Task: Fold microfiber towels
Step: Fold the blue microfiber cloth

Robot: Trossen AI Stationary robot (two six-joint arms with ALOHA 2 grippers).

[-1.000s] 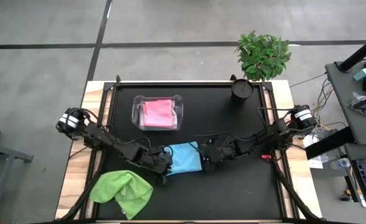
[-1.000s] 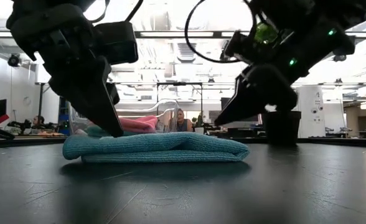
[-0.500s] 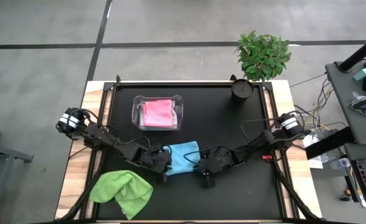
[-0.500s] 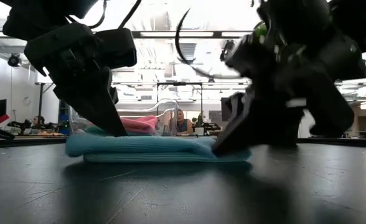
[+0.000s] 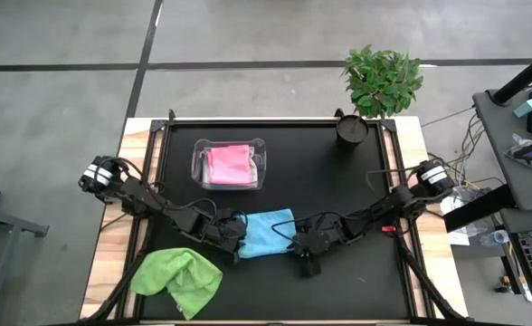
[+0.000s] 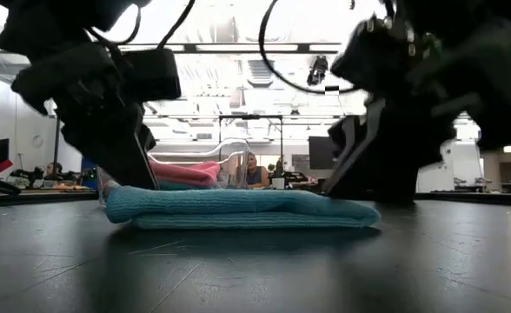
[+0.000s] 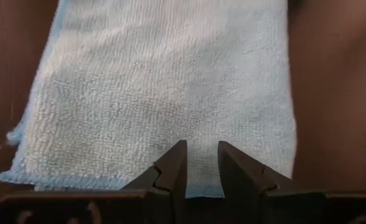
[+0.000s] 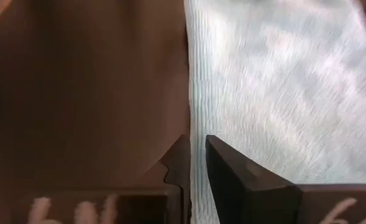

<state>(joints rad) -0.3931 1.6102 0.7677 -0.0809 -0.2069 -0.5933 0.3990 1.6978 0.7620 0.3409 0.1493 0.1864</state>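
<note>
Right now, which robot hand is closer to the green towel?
Left. The left gripper sits at the blue towel's left edge, just above the green towel. The right gripper is across the blue towel, farther away.

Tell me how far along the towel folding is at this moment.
Done: a pink towel lies folded in the clear tub. In hand: the light blue towel lies folded flat on the table, with the left gripper at one edge and the right gripper at the opposite edge, fingers nearly closed. Left: the lime green towel sits crumpled at the table's near-left corner.
</note>
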